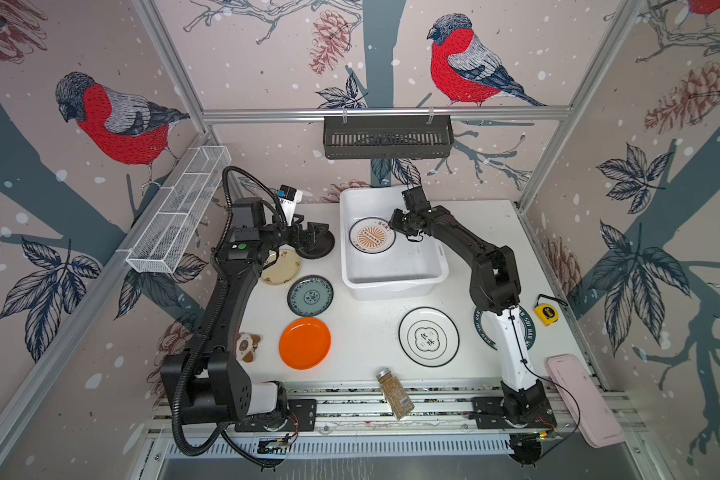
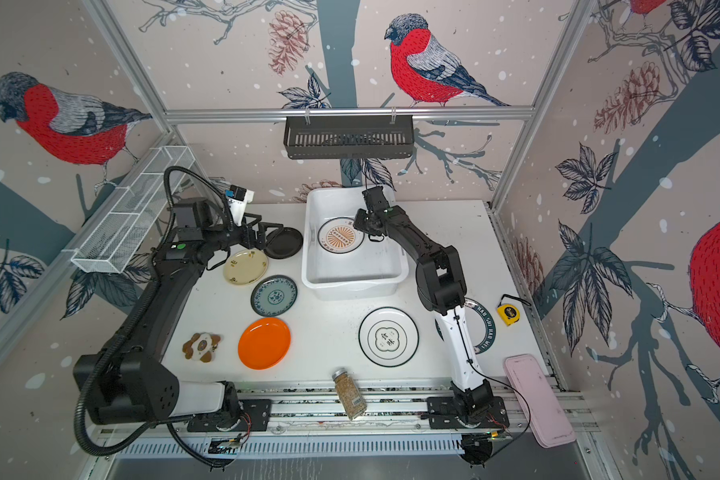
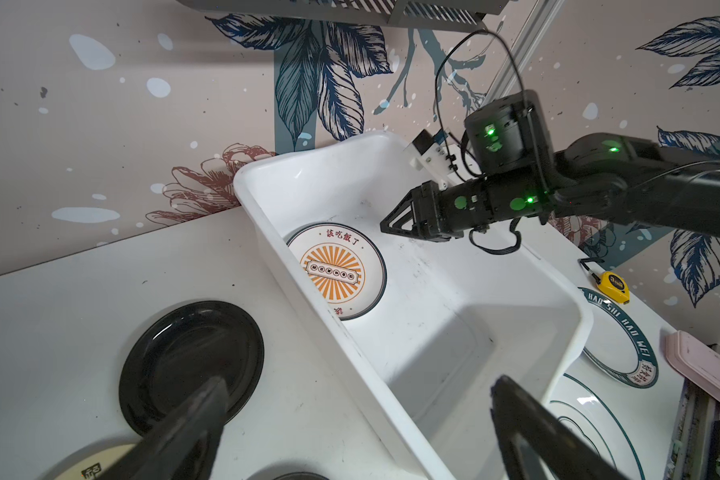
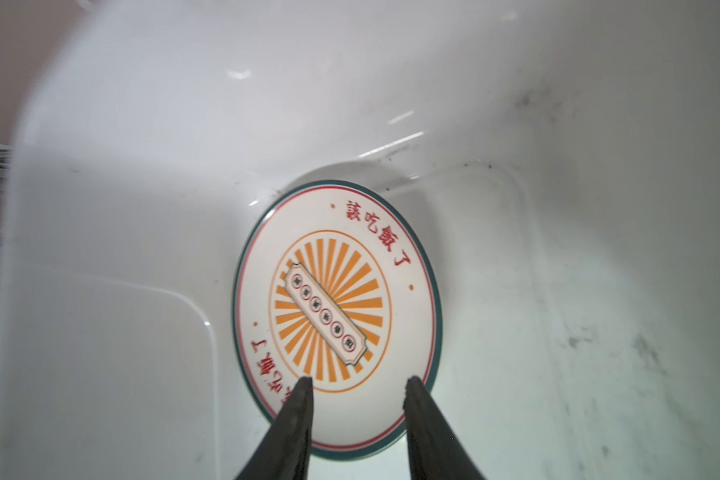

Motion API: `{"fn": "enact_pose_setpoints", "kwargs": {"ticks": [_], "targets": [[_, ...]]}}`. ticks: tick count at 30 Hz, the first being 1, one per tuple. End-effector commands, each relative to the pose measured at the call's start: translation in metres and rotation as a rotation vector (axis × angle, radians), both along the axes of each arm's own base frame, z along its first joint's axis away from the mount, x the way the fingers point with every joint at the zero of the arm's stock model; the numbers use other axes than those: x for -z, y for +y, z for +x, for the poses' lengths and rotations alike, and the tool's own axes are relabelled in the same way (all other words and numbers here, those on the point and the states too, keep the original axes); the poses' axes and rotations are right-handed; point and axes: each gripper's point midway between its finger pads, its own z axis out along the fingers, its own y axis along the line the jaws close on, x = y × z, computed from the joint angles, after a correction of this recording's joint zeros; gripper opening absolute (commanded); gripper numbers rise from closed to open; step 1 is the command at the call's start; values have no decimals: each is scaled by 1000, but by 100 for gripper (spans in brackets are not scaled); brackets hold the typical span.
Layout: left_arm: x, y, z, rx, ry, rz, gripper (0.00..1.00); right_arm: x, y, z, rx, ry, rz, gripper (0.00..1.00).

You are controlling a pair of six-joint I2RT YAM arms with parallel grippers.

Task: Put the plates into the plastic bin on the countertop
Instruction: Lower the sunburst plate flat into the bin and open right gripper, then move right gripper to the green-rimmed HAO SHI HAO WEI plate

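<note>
Countertop (image 1: 362,332): lies under both arms and bears the plastic bin.
Plastic bin (image 1: 391,286): below the right gripper, just beside the left gripper.
Left arm (image 1: 225,299): reaches forward and high, with the wrist about level.
Right arm (image 1: 466,245): elbow raised, forearm over the bin, wrist tipped down.
Orange-sunburst plate (image 4: 333,307): flat on the bin floor, just under the right fingertips.
Black plate (image 3: 184,357): on the countertop, under the left gripper.
Left gripper (image 3: 360,382): jaws spread wide, holding nothing.
Right gripper (image 4: 358,384): jaws partly parted, holding nothing.

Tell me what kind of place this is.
Likely a robot test cell staged as a kitchen counter: an aluminium frame with bird wallpaper boxes in a countertop, robot arms sit on its front rail, plates surround a plastic bin.
</note>
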Motion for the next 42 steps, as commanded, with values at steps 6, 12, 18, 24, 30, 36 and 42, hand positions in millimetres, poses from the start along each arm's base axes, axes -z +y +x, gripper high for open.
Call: {"fn": "enact_pose_setpoints", "kwargs": {"ticks": [6, 12, 18, 24, 30, 36, 42], "targets": [[-13, -3, -5, 27, -37, 15, 98, -65, -15, -30, -30, -74, -41, 40], [-24, -6, -8, 46, -56, 10, 98, -105, -47, -72, -2, -131, -84, 43], [-27, -10, -11, 66, -74, 16, 98, -109, -107, -127, 103, -136, -165, 47], [-32, -16, -14, 83, -92, 26, 99, -85, -178, -179, 237, -70, -152, 51], [-38, -26, -17, 109, -117, 48, 98, -65, -248, -221, 435, -49, -138, 66], [-33, -42, -16, 143, -102, 45, 99, -36, -308, -257, 614, 50, -159, 80], [-26, -56, -16, 178, -80, 37, 98, 0, -353, -291, 813, 202, -234, 86]]}}
